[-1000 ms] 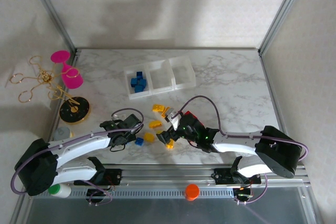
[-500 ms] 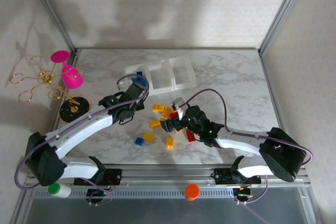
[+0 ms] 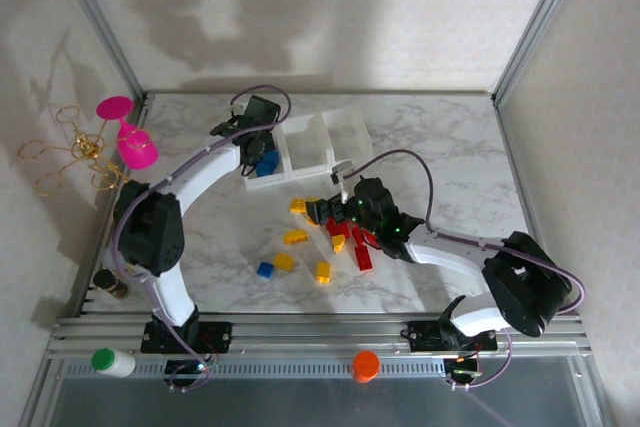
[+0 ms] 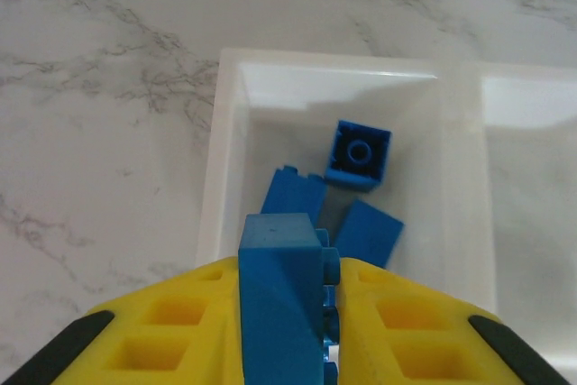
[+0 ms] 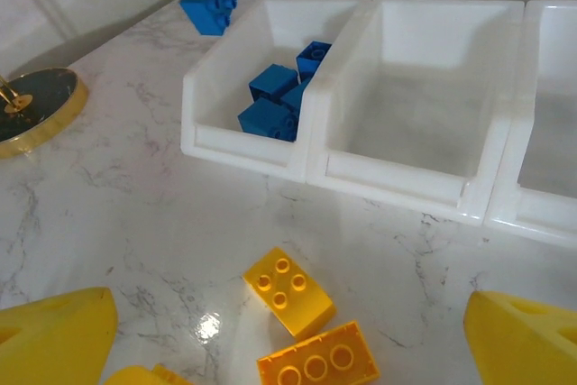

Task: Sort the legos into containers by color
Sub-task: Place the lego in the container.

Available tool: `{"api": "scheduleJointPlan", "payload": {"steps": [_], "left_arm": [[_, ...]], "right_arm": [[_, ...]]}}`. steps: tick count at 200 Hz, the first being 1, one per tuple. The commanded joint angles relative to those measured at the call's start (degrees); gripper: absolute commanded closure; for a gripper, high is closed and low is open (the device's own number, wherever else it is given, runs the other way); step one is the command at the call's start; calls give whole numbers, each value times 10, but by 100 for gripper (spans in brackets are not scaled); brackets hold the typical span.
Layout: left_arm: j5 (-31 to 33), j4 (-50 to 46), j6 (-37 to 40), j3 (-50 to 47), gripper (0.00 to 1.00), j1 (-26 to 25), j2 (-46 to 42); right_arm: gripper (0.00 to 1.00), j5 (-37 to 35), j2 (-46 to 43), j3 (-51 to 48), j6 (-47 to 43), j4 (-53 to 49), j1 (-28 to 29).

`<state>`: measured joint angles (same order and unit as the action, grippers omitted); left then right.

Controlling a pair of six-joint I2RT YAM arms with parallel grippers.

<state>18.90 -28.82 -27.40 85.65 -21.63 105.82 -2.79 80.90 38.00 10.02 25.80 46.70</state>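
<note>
My left gripper (image 3: 262, 139) is shut on a blue brick (image 4: 284, 290) and hangs over the near end of the left container (image 4: 233, 74), which holds four blue bricks (image 4: 359, 152). The right wrist view shows that held brick (image 5: 210, 6) above the bin's corner. The middle container (image 5: 397, 178) and right container (image 5: 541, 215) look bare. My right gripper (image 3: 318, 213) is open, raised near two yellow bricks (image 5: 288, 290). Yellow bricks (image 3: 295, 237), red bricks (image 3: 362, 253) and one blue brick (image 3: 265, 269) lie scattered on the table.
A pink goblet toy (image 3: 126, 133) and gold wire puzzles (image 3: 60, 152) sit at the far left. The black gold-rimmed disc (image 5: 34, 105) lies left of the bins. An orange cap (image 3: 365, 365) and a green-capped bottle (image 3: 106, 360) are at the front rail.
My left arm has swung from the near table up to the left container, carrying a blue brick. My right gripper has moved a little farther back, toward the yellow bricks by the bins.
</note>
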Motion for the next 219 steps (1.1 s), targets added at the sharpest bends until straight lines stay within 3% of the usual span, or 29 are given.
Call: {"api": "scheduleJointPlan", "payload": {"steps": [1, 65, 102, 119, 169, 219], "left_arm": [[-10, 7, 23, 38, 73, 23, 50], [16, -4, 48, 138, 70, 23, 153], [15, -15, 55, 148, 56, 24, 155], [17, -29, 53, 154, 53, 23, 143], [-15, -22, 32, 52, 52, 6, 13], [-58, 5, -16, -162, 51, -44, -180]], "right_arm": [[1, 7, 14, 26, -4, -4, -4], [1, 4, 43, 24, -16, 6, -4], [1, 4, 30, 29, -11, -6, -4], [1, -5, 11, 25, -8, -10, -4], [1, -25, -52, 1, 9, -39, -4], [1, 19, -123, -27, 24, -105, -5]]}}
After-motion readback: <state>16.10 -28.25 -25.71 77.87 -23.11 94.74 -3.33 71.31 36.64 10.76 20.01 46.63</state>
